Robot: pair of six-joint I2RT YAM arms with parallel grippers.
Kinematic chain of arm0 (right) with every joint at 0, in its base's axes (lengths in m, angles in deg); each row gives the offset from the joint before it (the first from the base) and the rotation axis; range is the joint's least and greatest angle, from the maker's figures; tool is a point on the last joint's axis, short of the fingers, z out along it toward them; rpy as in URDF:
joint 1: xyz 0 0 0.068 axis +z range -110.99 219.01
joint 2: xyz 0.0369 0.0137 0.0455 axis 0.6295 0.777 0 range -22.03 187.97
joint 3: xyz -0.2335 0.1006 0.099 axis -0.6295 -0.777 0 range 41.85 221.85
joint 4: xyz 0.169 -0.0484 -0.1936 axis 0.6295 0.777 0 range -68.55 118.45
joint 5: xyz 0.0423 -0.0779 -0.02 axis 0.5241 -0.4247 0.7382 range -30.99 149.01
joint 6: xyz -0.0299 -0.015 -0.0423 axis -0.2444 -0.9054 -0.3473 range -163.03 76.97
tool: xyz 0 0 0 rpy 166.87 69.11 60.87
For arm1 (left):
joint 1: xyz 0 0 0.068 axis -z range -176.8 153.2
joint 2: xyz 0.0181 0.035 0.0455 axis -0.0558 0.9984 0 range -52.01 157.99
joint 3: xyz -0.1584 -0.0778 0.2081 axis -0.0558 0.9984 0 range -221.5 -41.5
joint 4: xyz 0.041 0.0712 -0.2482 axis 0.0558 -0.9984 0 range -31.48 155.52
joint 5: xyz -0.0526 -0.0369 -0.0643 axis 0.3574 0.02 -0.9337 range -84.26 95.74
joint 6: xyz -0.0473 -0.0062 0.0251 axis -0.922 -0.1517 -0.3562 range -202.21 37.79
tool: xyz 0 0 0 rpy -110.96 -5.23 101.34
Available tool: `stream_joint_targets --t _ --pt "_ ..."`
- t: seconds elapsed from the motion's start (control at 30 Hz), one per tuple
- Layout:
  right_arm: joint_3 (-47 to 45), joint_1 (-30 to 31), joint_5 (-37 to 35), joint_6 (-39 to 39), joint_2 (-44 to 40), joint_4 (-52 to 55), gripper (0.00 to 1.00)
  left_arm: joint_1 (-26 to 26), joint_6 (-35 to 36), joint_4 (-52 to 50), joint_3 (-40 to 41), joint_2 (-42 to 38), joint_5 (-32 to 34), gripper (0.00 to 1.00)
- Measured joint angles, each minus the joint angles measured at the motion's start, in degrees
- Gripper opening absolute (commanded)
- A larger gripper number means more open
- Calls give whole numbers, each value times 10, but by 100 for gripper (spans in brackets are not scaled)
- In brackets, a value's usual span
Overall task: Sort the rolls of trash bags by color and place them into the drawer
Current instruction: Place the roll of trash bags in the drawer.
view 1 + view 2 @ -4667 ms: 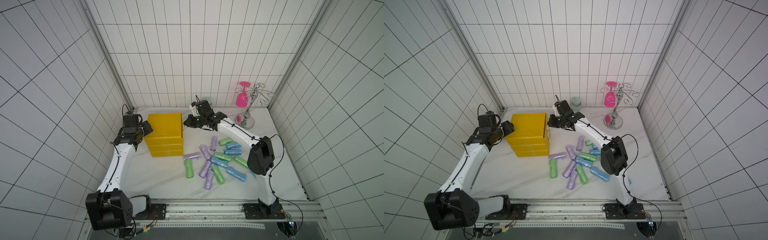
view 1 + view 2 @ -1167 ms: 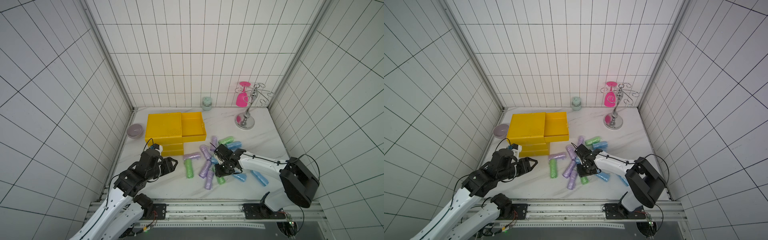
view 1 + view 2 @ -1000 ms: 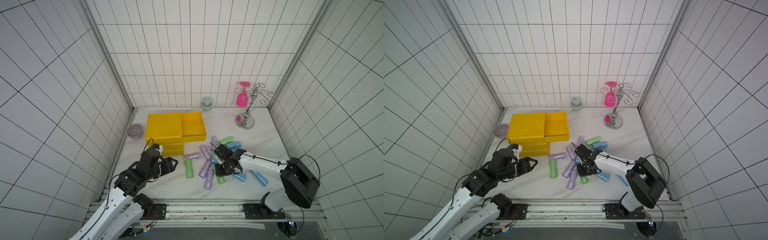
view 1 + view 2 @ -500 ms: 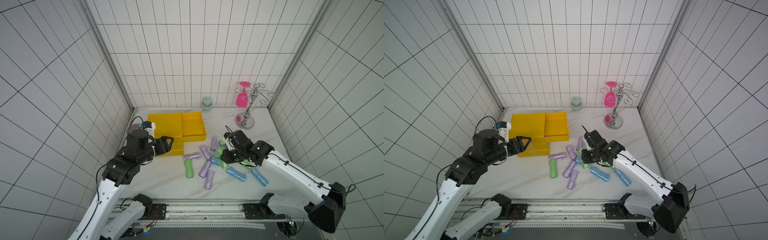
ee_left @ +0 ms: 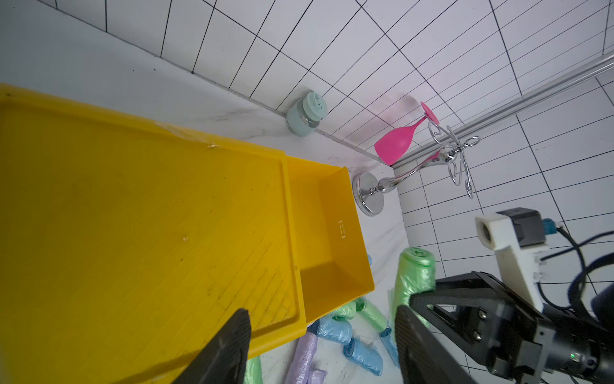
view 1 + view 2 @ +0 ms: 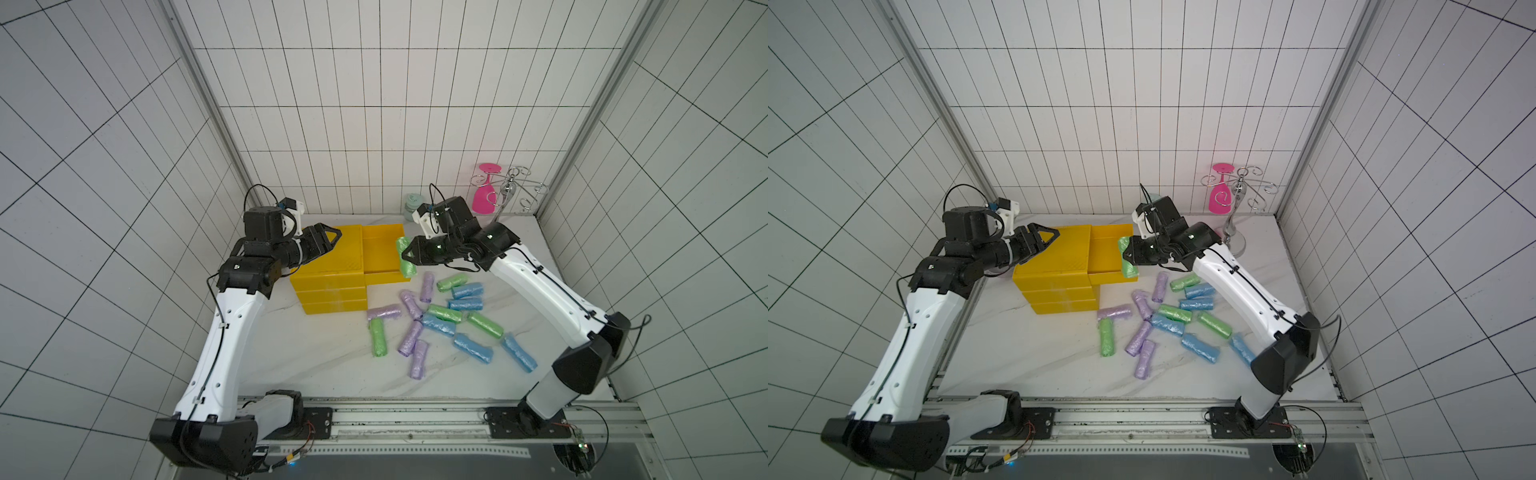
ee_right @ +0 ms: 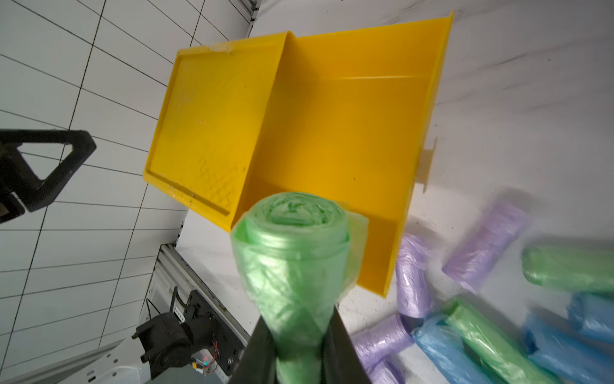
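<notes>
1. The right gripper had its jaws clamped on one green roll, gripped near mid-length. The roll's long axis ran crosswise to the jaws, roughly parallel to the front wall of the drawer.
2. The open drawer lay just ahead of and below those jaws. In both top views the roll overlapped the front wall.
3. The left gripper had its jaws apart and empty above the cabinet, beyond the drawer. The right arm was nearer.
4. The other rolls lay loose on the worktop, behind and below the right jaws.
5. Judgement: a short advance over the drawer floor was needed before release.
</notes>
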Motion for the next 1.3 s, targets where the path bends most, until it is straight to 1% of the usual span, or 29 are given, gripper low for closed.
stream_joint_targets --t 0.2,0.33,0.4,0.57,0.63,0.73,0.83,1.13,1.3 --pt "119 -4 30 38 139 -16 2 -27 2 19 -16 33 -8 68" --pt "166 -4 43 64 195 -21 2 -45 2 34 -3 37 -12 68" --pt "177 -4 51 76 212 -23 5 -48 2 41 6 37 -13 68" --pt "193 -3 61 92 232 -27 14 -48 2 43 24 37 -16 68" --pt "196 -3 64 96 234 -29 20 -48 2 43 26 37 -17 68" --pt "196 -3 66 100 234 -31 33 -48 2 47 27 37 -18 68" --pt "196 -3 66 101 234 -32 40 -48 2 49 28 36 -19 68" --pt "196 -3 66 95 232 -32 41 -48 1 53 29 29 -21 68" --pt "199 -3 59 79 214 -17 40 -48 0 52 29 17 -25 68"
